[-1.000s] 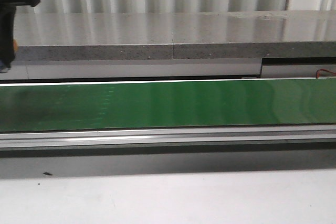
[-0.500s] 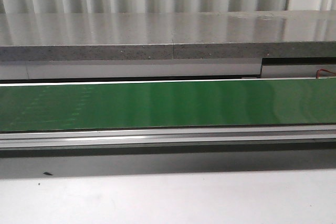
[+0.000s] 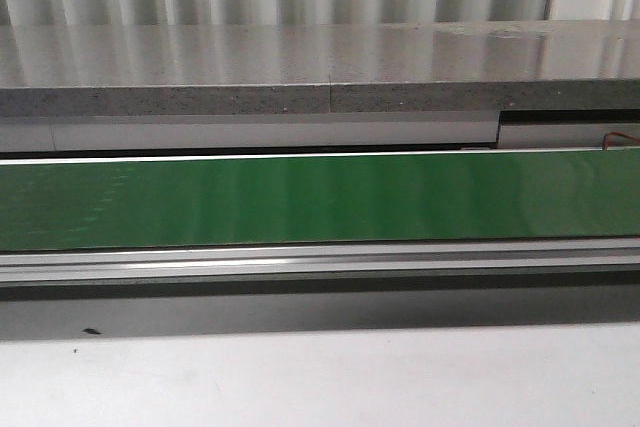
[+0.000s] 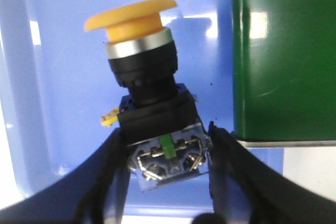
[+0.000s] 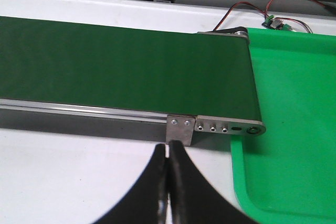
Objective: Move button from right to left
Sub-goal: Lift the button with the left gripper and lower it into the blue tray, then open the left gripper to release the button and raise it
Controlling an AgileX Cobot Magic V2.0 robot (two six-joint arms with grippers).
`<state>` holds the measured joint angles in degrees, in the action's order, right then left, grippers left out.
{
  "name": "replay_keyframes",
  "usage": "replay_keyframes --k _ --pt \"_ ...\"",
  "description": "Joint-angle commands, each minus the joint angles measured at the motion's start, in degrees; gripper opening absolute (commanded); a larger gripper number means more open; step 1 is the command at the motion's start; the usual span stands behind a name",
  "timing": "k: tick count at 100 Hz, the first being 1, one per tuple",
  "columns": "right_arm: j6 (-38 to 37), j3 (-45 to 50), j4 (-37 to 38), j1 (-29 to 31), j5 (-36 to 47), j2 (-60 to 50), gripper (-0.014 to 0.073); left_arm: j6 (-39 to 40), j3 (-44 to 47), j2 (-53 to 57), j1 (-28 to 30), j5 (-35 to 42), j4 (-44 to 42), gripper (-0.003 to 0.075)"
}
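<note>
Button (image 4: 149, 111): yellow head is matt plastic, bright metal ring beneath it, black plastic collar, translucent block with shiny metal contacts. Left end effector (image 4: 168, 182) fingers are smooth black plastic. Blue tray (image 4: 58, 77) is glossy plastic, catches reflections. Belt (image 3: 320, 197) is green, smooth, slight sheen; its side rail (image 5: 215, 126) is brushed metal with screws. Green tray (image 5: 294, 108) is matt plastic. Worktop (image 3: 320, 377) is plain white, matt. Grey speckled ledge (image 3: 250, 67) behind looks polished on top.
</note>
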<state>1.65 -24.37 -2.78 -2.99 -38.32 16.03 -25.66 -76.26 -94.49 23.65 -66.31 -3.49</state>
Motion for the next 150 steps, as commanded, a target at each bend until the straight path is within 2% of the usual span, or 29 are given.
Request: replay_keyframes --k 1,17,63,73,84,94,116,124,141,150 --pt "0.35 -1.44 0.03 -0.2 4.26 0.32 -0.0068 -2.0 -1.38 -0.11 0.54 3.18 1.34 0.0144" --pt "0.35 -1.44 0.03 -0.2 4.26 0.32 -0.0068 -9.48 -1.38 -4.94 0.54 4.43 0.96 0.0144" --pt "0.35 -1.44 0.03 -0.2 4.26 0.32 -0.0068 -9.48 -1.38 -13.05 0.63 6.36 0.21 0.0157" --pt "0.35 -1.44 0.03 -0.2 4.31 0.32 -0.0068 -9.48 -1.33 -13.15 0.63 6.58 0.32 0.0242" --pt "0.35 -1.44 0.03 -0.2 4.31 0.32 -0.0068 -9.48 -1.33 -13.15 0.63 7.69 0.21 0.0423" --pt "0.35 -1.44 0.03 -0.2 4.31 0.32 -0.0068 -9.48 -1.33 -13.15 0.63 8.21 -0.46 0.0496" --pt "0.35 -1.44 0.03 -0.2 4.31 0.32 -0.0068 -7.37 -1.33 -10.71 0.63 9.2 -0.64 0.0492" --pt "0.35 -1.44 0.03 -0.2 4.31 0.32 -0.0068 -5.55 -1.33 -8.03 0.52 10.53 -0.5 0.0468" --pt "0.35 -1.44 0.03 -0.2 4.31 0.32 -0.0068 2.76 -1.33 -1.29 -0.12 13.68 -0.5 0.0307" --pt "0.35 -1.44 0.03 -0.2 4.31 0.32 -0.0068 6.82 -1.33 2.77 -0.97 14.44 -0.5 0.0193"
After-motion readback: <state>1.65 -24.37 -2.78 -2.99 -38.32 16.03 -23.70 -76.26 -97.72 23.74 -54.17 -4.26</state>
